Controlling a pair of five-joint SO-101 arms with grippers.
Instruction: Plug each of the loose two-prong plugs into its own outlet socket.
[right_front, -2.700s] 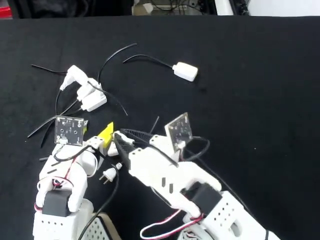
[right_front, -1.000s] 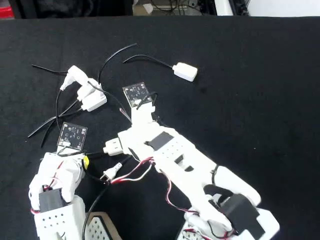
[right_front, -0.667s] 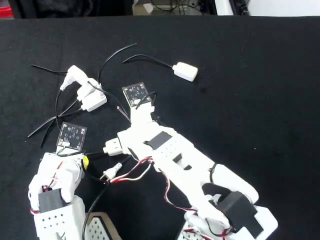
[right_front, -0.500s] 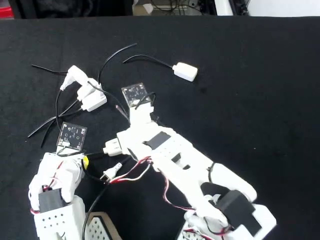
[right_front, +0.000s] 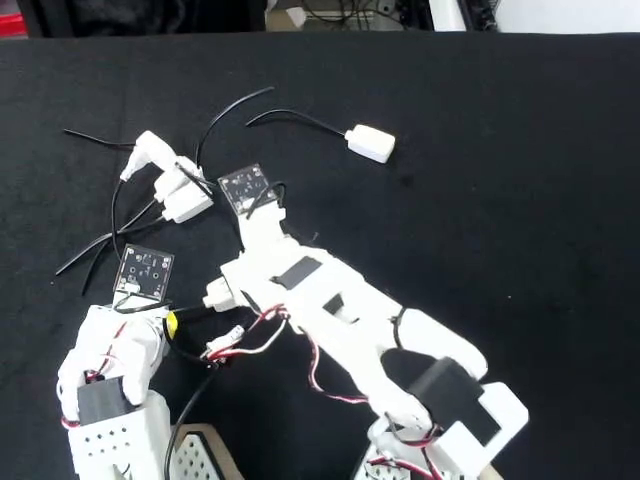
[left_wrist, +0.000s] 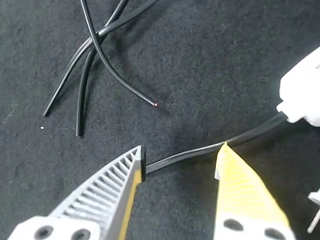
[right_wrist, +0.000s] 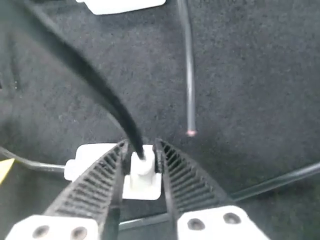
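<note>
A cluster of white outlet pieces (right_front: 168, 180) lies toward the far left of the desk (right_front: 520, 200), black cords fanning out around it. From the high view I can't tell whether any plug is seated in them. A lone white piece (right_front: 370, 143) sits well apart on its own cord.

The right arm (right_front: 330, 310) lies stretched across toward that cluster. In its wrist view my right jaws are almost closed and pinch a small white plug (right_wrist: 142, 172) between the two tips. The plug's black cord (right_wrist: 85, 75) leads up and away from them. Just beside the plug lies a white block (right_wrist: 82, 159); I can't tell whether the two touch.

My left jaws stand wide apart with nothing in them, low over the desk. A black lead (left_wrist: 185, 152) runs across the cloth between the two tips to a white body (left_wrist: 302, 95). In the high view a bare two-prong plug (right_front: 224, 342) lies between the arms, near the right arm's red and white wires (right_front: 265, 335).
</note>
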